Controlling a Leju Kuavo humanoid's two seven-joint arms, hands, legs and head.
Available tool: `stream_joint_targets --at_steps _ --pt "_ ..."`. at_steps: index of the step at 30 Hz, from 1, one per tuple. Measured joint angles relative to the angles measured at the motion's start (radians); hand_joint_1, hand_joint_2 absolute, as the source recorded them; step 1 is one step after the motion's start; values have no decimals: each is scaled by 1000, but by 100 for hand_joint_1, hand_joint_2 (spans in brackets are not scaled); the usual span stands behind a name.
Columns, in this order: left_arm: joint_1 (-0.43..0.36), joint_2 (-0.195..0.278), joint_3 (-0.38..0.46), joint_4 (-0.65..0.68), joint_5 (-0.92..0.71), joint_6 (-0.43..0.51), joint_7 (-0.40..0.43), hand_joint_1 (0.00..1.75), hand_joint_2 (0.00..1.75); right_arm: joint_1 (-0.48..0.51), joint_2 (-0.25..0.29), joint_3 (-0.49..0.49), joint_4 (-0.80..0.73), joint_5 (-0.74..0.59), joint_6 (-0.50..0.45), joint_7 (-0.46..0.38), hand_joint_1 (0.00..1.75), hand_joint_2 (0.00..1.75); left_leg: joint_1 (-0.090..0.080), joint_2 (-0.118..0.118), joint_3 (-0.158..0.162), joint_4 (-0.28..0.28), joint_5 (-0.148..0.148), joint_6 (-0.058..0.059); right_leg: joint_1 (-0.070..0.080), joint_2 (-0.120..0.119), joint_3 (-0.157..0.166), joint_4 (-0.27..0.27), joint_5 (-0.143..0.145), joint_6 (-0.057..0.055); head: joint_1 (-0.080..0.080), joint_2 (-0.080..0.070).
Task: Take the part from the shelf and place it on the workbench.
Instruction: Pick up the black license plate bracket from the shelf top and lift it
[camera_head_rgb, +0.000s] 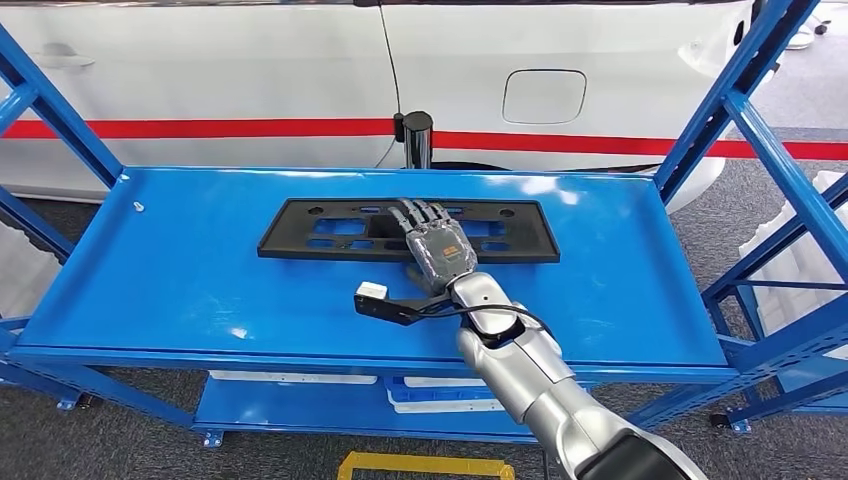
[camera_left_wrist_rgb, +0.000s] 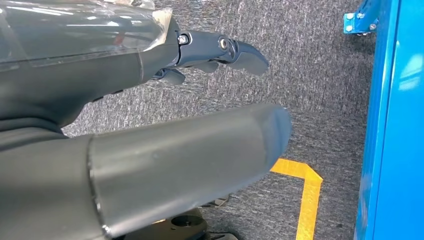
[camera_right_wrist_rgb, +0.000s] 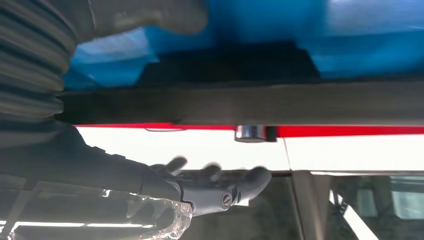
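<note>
The part (camera_head_rgb: 310, 232) is a flat black rectangular frame with cut-outs, lying across the back middle of the blue shelf (camera_head_rgb: 180, 280). My right hand (camera_head_rgb: 435, 240) reaches over the part's near edge, fingers stretched out flat above its middle. In the right wrist view the part's edge (camera_right_wrist_rgb: 250, 102) runs as a dark band between the thumb (camera_right_wrist_rgb: 150, 15) and the spread fingers (camera_right_wrist_rgb: 220, 182), with a gap on the finger side. My left hand (camera_left_wrist_rgb: 100, 70) hangs over the grey floor beside the shelf, fingers extended and holding nothing.
A white car with a red stripe (camera_head_rgb: 200, 128) stands right behind the shelf, and a chrome post (camera_head_rgb: 417, 135) rises at the back edge. Blue uprights (camera_head_rgb: 740, 110) flank both sides. A lower shelf (camera_head_rgb: 300, 405) carries white items. Yellow floor tape (camera_head_rgb: 425, 465) lies in front.
</note>
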Motion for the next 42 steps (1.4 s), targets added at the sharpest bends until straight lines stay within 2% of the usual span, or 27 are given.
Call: stream_joint_targets --at_steps 10,22,28,31,37,41,42 --pt "-2 0 1 0 -22 2 0 0 0 33 -2 -68 4 66 -18 -19 175 175 0 0 2 0 0 0 0 0 2 0 0 0 0 0" --pt "-3 0 4 0 -50 18 -8 0 0 59 -13 -94 -53 92 -51 -40 175 175 0 0 2 0 0 0 -1 0 2 0 0 0 0 0" --pt "-4 0 5 0 -51 35 -35 0 0 77 -31 -99 -114 93 -73 -47 175 175 0 0 2 0 0 0 -1 0 2 0 0 0 0 0" --pt "-6 0 6 0 -51 58 -73 0 0 87 -45 -107 -160 97 -104 -47 175 175 0 0 1 0 0 0 -1 0 1 0 0 0 0 0" --pt "-18 -4 19 0 -53 77 -123 0 0 41 -103 -152 -296 79 -135 -48 175 175 -1 0 1 0 0 0 -1 0 1 0 0 0 0 0" --pt "-29 -9 21 0 -74 89 -144 0 175 10 -143 -188 -393 55 -161 -53 175 175 -1 0 0 1 0 0 -2 0 1 0 0 0 0 0" --pt "-31 -10 21 0 -78 88 -144 0 175 -1 -155 -198 -420 51 -166 -54 175 175 -1 0 0 1 0 0 -2 0 1 0 0 0 0 0"
